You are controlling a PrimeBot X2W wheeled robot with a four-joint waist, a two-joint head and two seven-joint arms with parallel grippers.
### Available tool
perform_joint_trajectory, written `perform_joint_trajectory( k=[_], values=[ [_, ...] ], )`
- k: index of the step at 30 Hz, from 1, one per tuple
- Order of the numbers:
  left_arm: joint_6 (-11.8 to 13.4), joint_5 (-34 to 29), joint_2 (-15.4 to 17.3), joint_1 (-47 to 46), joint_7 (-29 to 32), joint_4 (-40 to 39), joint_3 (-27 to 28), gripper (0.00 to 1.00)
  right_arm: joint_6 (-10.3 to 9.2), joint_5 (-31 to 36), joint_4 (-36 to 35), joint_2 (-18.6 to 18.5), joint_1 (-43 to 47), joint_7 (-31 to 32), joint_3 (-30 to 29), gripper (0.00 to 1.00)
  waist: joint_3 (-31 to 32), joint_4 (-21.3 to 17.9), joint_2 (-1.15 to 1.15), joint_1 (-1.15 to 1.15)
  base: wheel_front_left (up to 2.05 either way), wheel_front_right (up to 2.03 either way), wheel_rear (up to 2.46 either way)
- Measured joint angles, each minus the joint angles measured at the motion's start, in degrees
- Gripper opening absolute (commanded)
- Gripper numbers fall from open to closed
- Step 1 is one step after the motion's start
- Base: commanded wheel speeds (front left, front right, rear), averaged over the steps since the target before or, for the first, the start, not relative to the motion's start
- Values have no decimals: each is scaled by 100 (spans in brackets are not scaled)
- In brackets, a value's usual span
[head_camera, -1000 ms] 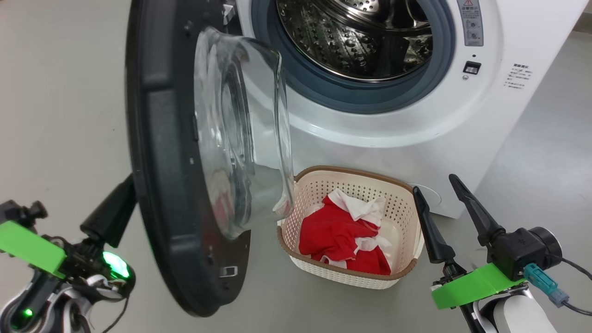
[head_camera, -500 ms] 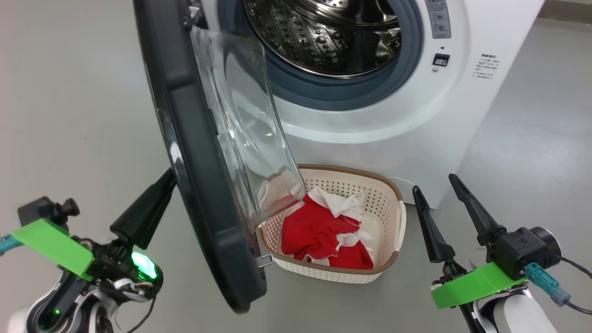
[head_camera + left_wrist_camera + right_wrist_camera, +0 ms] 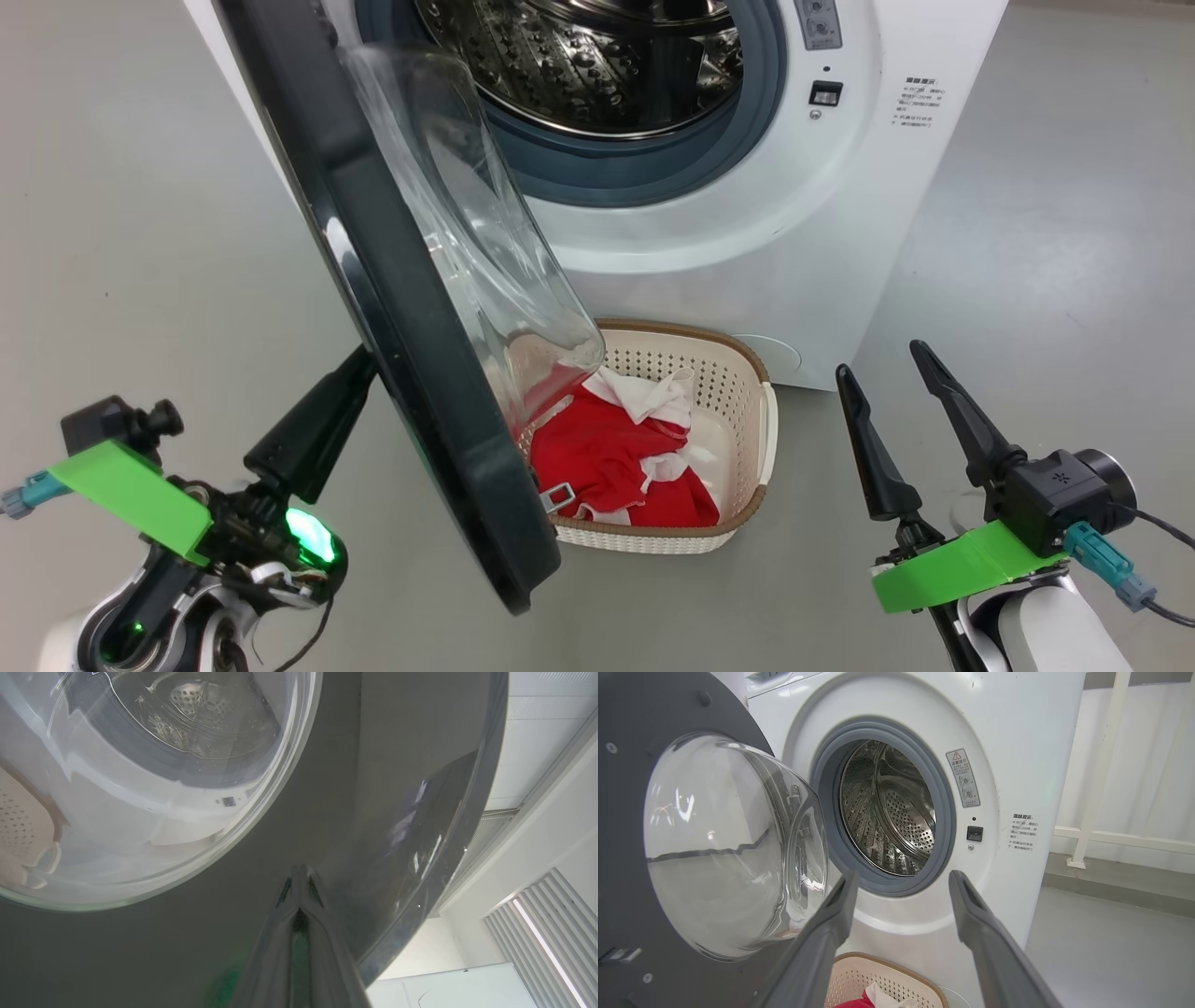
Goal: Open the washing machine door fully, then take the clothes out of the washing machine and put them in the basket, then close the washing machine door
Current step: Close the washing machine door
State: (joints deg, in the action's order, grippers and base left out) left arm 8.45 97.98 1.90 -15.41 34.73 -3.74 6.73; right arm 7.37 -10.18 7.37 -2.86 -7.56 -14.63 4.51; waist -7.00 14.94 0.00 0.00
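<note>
The washing machine door [image 3: 411, 308] stands half open, its glass window [image 3: 467, 233] bulging toward the white washing machine [image 3: 794, 233]. My left gripper [image 3: 317, 434] is shut, and its tips [image 3: 299, 877] rest against the door's dark outer face [image 3: 327, 788]. The steel drum [image 3: 896, 812] shows bare metal. The red and white clothes [image 3: 607, 457] lie in the basket [image 3: 738, 364] on the floor below the opening. My right gripper [image 3: 882, 359] hangs open and empty to the right of the basket. In its wrist view this gripper [image 3: 904, 877] points at the opening.
Grey floor [image 3: 1027, 280] spreads around the machine. The door's lower edge overhangs the basket's left side. A white railing post [image 3: 1101, 765] and a low step [image 3: 1111, 882] stand to the right of the machine.
The door has swung further toward the machine, with my shut left gripper following behind it. The head camera has shifted, so the machine and basket sit further left. The right gripper stays open.
</note>
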Motion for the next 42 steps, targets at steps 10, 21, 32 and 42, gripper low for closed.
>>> perform_joint_trajectory(
  k=[10, 21, 32, 42],
  values=[
    [-310, -657, 258, 6, -421, 153, 20, 11, 0, 0, -7, -2, -1, -1, -12, 100, -2, 87, 0, 0, 0, 0, 0],
    [-862, -3810, 1179, 372, -2151, 573, -455, 100, 0, -7, 9, -3, -1, -1, 1, 100, 64, 177, 0, 0, 0, 0, 0],
    [-1203, -5715, 1568, 744, -3623, 252, -942, 100, 0, -42, 5, -4, -1, -1, 7, 100, 75, 78, 0, 0, 0, 0, 0],
    [-1112, -6585, 1651, 1088, -4484, 160, -1143, 100, 0, -91, -41, -4, 0, -1, -26, 100, 69, -44, 0, 0, 0, 0, 0]
  ],
)
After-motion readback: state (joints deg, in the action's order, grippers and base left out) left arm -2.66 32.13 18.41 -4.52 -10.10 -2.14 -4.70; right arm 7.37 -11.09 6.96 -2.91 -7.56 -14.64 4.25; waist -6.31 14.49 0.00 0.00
